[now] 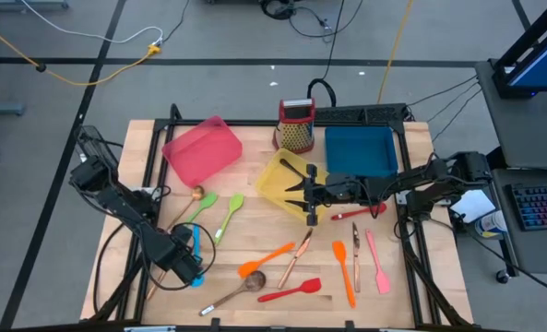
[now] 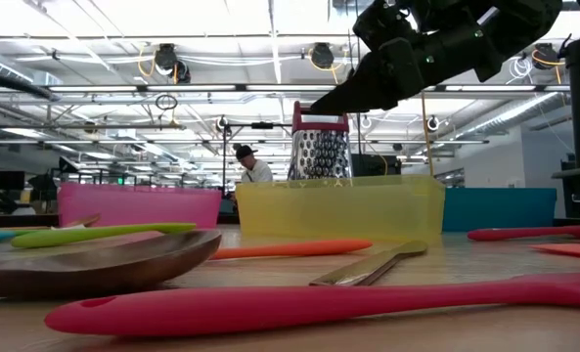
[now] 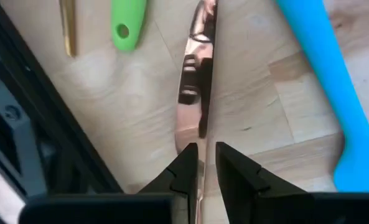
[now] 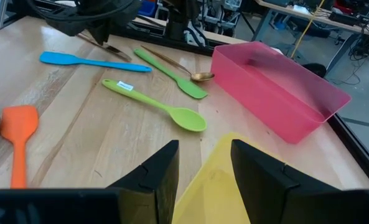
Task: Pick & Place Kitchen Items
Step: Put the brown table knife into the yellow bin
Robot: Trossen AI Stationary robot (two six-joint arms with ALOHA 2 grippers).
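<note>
A copper-coloured knife [image 3: 200, 62] lies on the wooden table at the near left. My left gripper [image 3: 203, 158] [image 1: 183, 254] points down over its handle, open by a narrow gap. One finger stands on each side of the handle, and bare wood shows between the handle and one finger. Beside the knife lie a blue spatula [image 3: 333, 81] [image 1: 197, 242], a green spatula [image 1: 199, 207] and a green spoon [image 1: 229, 214]. My right gripper [image 4: 206, 168] [image 1: 296, 189] hangs open and empty above the yellow tray [image 1: 275, 175].
A pink tray [image 1: 202, 149], a blue tray [image 1: 359, 150] and a red-topped grater [image 1: 296, 124] stand along the far side. Orange, red, pink and copper utensils and a wooden spoon [image 1: 245, 286] lie scattered across the near middle and right. A person shows in the room behind the table.
</note>
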